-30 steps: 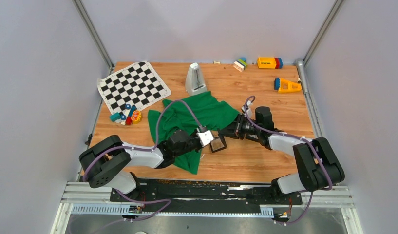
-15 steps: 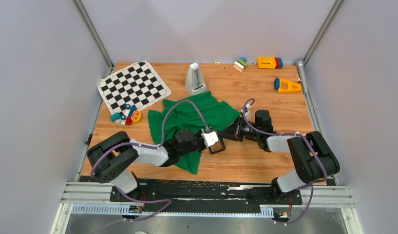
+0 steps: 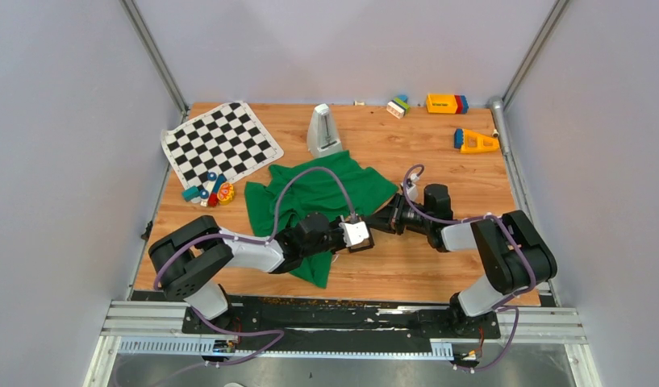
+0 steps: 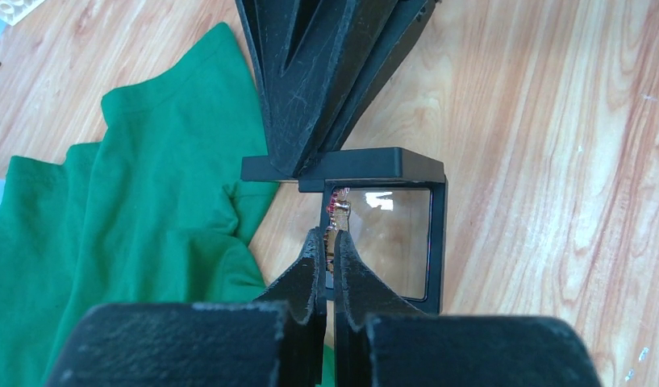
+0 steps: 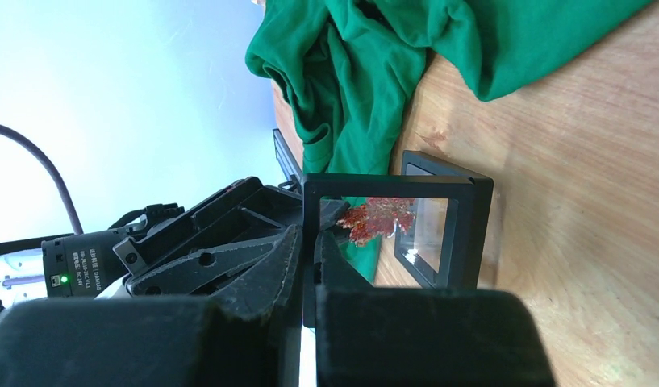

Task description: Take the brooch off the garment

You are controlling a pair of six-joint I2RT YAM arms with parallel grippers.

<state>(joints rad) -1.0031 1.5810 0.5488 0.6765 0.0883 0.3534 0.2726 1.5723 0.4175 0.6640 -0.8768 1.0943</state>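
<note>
One black frame [image 5: 390, 184], just right of garment [image 3: 326, 189], is clamped at its edge by right gripper [image 5: 310, 242]. Left gripper [image 4: 330, 242] pinches brooch [image 5: 378, 218].

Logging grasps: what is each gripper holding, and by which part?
Left gripper pinches the brooch by one end; right gripper clamps the black frame by one edge bar.

Left tool [image 4: 329, 239] pinches brooch [image 4: 339, 208] at the black frame [image 4: 390, 163] beside garment [image 4: 132, 210].
</note>
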